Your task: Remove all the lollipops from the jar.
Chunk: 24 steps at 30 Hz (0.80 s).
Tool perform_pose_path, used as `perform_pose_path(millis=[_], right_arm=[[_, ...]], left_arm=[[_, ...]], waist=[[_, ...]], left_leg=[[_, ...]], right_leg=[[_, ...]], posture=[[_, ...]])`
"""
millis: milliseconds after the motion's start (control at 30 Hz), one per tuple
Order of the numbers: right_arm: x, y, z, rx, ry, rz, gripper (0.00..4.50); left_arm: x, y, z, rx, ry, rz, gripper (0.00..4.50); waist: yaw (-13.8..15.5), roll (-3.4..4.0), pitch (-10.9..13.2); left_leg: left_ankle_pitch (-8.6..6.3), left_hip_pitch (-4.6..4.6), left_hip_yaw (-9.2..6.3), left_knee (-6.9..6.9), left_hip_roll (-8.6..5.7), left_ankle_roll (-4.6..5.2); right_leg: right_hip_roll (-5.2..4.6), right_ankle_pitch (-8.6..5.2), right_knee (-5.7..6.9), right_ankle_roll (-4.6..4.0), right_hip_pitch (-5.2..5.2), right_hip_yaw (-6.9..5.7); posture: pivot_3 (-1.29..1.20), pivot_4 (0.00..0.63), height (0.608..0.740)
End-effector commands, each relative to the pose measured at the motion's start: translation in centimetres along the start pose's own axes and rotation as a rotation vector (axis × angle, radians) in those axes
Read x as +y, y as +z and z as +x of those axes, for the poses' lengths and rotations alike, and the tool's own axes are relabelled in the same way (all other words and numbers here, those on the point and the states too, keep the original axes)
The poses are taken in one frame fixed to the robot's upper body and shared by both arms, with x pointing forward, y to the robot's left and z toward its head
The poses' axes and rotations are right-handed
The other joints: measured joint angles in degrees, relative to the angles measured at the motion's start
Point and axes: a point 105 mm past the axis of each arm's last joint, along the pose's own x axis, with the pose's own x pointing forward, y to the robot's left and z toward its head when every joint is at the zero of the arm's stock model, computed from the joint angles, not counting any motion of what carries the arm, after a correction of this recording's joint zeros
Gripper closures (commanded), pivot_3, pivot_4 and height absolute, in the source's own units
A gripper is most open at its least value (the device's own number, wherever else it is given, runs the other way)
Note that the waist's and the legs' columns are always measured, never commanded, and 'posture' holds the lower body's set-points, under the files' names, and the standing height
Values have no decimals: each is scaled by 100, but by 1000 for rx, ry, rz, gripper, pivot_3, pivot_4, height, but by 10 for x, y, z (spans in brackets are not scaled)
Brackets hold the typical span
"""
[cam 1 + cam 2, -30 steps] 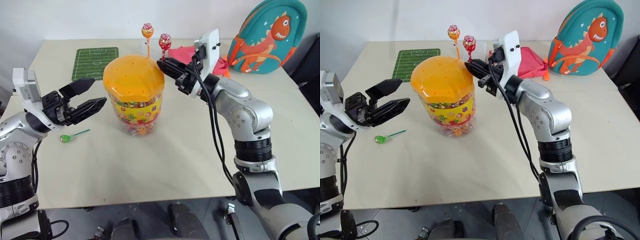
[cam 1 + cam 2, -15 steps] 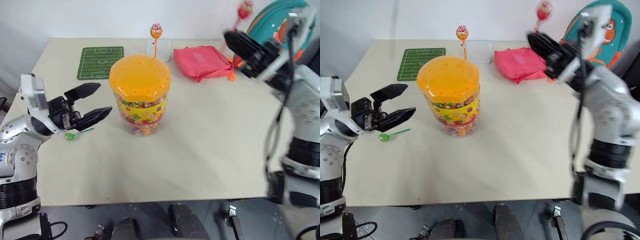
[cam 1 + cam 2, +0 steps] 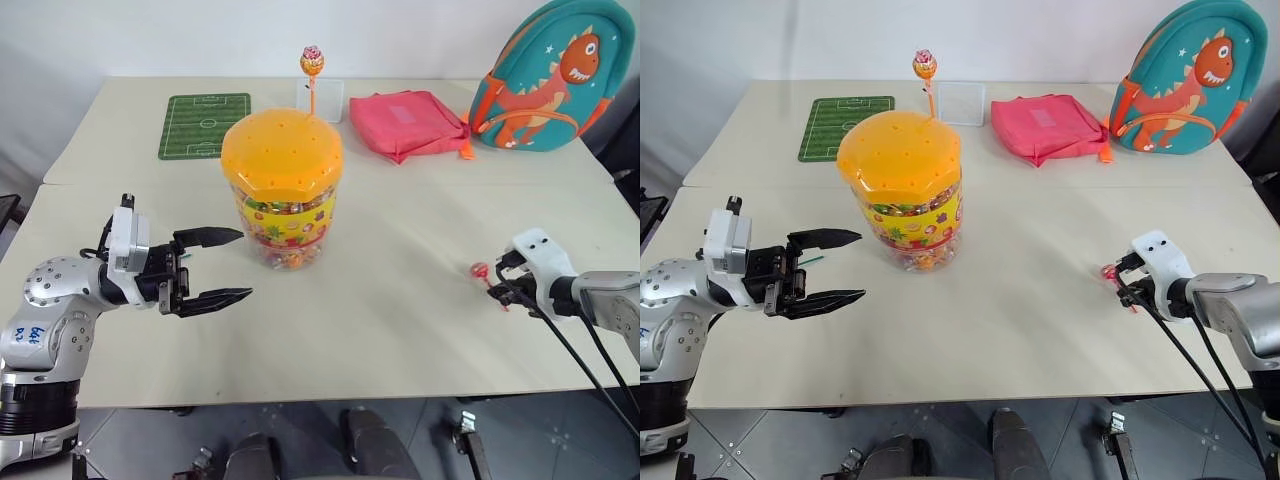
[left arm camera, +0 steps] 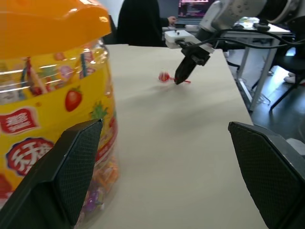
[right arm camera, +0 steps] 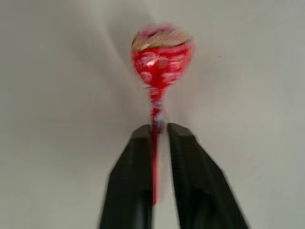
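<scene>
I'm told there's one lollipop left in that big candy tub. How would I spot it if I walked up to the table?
Find the clear jar with the domed orange lid in the middle of the table. A thin stick rises from the far edge of that lid, topped by the orange lollipop in a pink swirl wrapper. It is the one standing upright above the jar; the red lollipop lies at the right pincer.

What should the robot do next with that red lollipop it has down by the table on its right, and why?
Probably open the right claw a little more and lift away. The red lollipop is down at the table with its stick between the fingers, which stand slightly parted. Then go back for the orange lollipop standing in the jar lid.
</scene>
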Motion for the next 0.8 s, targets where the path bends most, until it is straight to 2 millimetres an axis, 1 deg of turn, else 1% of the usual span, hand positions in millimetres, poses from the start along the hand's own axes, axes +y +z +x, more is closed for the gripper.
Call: perform_pose_path(millis=[33,100,133,167,200,233,267,300,333,367,433,500,533,567,633,667,733,800], right_arm=[[-1,9,-9,-56,13,-15,2573],[-4,23,-24,-145,44,-89,1951],[-5,27,-30,-170,58,-118,1589],[-6,35,-38,-222,68,-179,1303],[0,47,-53,-294,145,-257,1303],[6,53,-63,-340,202,-320,1303],[14,68,-77,-431,265,-377,1303],[19,76,-85,-490,304,-409,1303],[23,91,-90,-573,325,-385,1303],[35,113,-93,-702,383,-351,1303],[56,143,-90,-832,469,-294,1303],[76,167,-85,-926,514,-294,1303],[83,181,-82,-963,522,-270,1303],[90,200,-78,-1011,532,-225,1303],[101,230,-70,-1040,540,-149,1303],[107,240,-67,-1045,545,-136,1303],[119,254,-60,-1027,554,-127,1303],[136,270,-55,-1015,587,-101,1303]], left_arm=[[-2,11,-3,-18,16,32,0],[1,12,-9,-16,49,23,0],[1,12,-11,-14,61,21,0],[2,12,-15,-13,75,14,0],[5,14,-20,-24,109,5,0],[7,15,-24,-33,133,-1,0],[11,15,-30,-42,175,-6,0],[13,15,-34,-48,202,-9,0],[16,16,-39,-72,235,-15,0],[22,21,-43,-122,287,-20,0],[28,28,-47,-190,340,-31,0],[34,35,-50,-245,389,-34,0],[36,37,-50,-266,404,-39,0],[37,39,-51,-280,421,-39,0],[38,39,-50,-282,428,-45,0],[38,38,-50,-273,426,-45,0],[37,37,-48,-266,423,-48,0],[35,35,-47,-262,422,-52,0]], waist=[[28,0,0],[55,1,0],[68,5,3],[81,8,5],[85,8,5],[97,10,6],[101,9,6],[94,9,6],[76,9,6],[46,6,4],[22,3,2],[40,3,3],[37,3,2],[42,5,4],[8,6,4],[-7,6,4],[-12,5,4],[-53,5,3]], left_leg=[[0,0,-1,-1,0,0],[0,0,0,-1,0,0],[0,0,1,-1,-1,0],[0,-1,2,-1,-3,0],[0,-1,3,-1,-5,1],[-1,-1,3,0,-8,1],[-1,-1,4,0,-17,2],[-2,1,1,0,-20,3],[-2,3,2,3,-15,3],[-2,5,3,4,-13,3],[-2,12,14,12,7,-1],[1,13,5,16,15,-7],[3,14,2,16,18,-11],[3,12,1,16,19,-14],[4,8,6,17,17,-15],[4,5,12,20,15,-15],[4,-3,3,20,18,-15],[5,-8,-2,9,17,-15]], right_leg=[[1,0,0,0,0,-2],[2,0,0,0,-1,-1],[4,0,-1,0,-2,-1],[4,0,-2,0,-2,0],[3,0,-2,0,-2,1],[3,0,-3,0,-1,0],[4,0,-7,0,0,1],[7,0,-7,0,5,-1],[13,1,-7,0,8,-1],[17,5,-8,-2,9,2],[37,20,-8,-16,12,7],[43,24,6,-23,8,3],[44,24,8,-23,7,0],[43,25,16,-24,2,-2],[37,25,32,-24,-14,-1],[31,25,54,-23,-29,-1],[17,25,92,-23,-56,-24],[-8,25,106,-23,-61,-41]], posture=[[0,150,740],[0,150,740],[0,150,740],[0,150,740],[0,150,740],[0,150,740],[0,150,740],[0,150,740],[0,150,740],[0,150,740],[0,150,740],[0,150,740],[0,150,740],[0,150,740],[0,150,740],[0,150,740],[0,150,740],[0,150,740]])
